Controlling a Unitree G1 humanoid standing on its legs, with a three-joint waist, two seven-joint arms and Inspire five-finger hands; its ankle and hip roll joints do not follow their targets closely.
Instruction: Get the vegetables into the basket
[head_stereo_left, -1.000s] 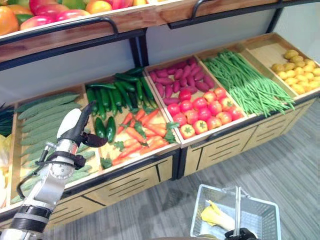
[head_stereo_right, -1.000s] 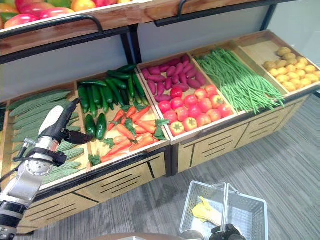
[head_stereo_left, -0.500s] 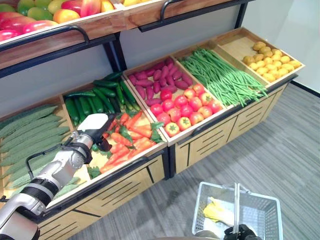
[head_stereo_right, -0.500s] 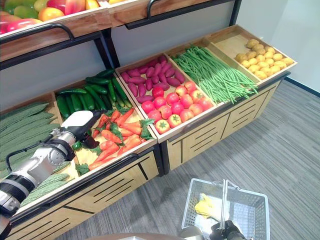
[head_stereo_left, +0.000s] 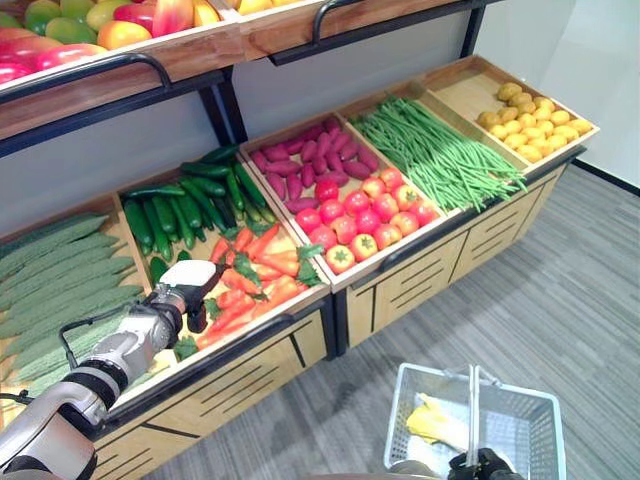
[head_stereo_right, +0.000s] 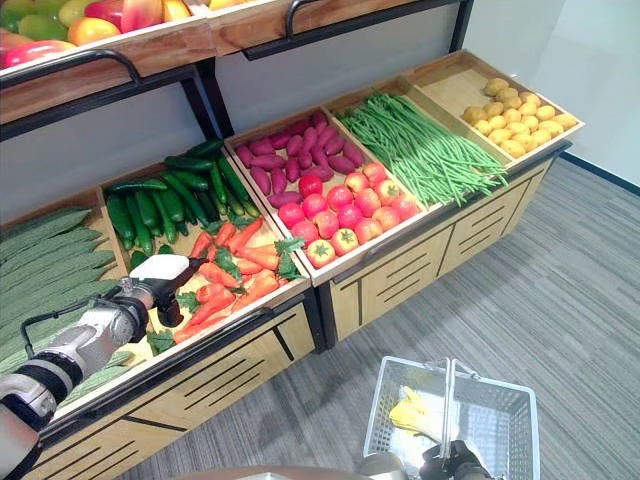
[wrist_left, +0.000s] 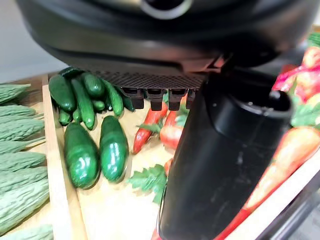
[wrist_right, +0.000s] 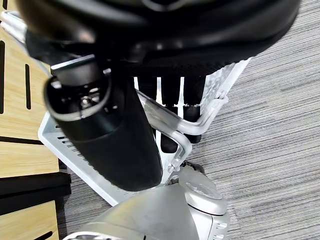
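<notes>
Left hand (head_stereo_left: 185, 292) low over the carrots (head_stereo_left: 255, 283), just right of the two loose cucumbers (wrist_left: 95, 152) in that bin, fingers (wrist_left: 150, 95) fully open and pinching nothing; best to drop straight down on one carrot, wrap round its middle, then lift slowly clear of the leafy tops. Carrots orange, long and pointed with green tops, heaped between the cucumbers and the tomatoes (head_stereo_left: 375, 212). Far right of the carrots, plastic basket (head_stereo_left: 520, 425) on the floor with something yellow inside, right hand (wrist_right: 165, 95) curled tight round its handle (wrist_right: 165, 127).
</notes>
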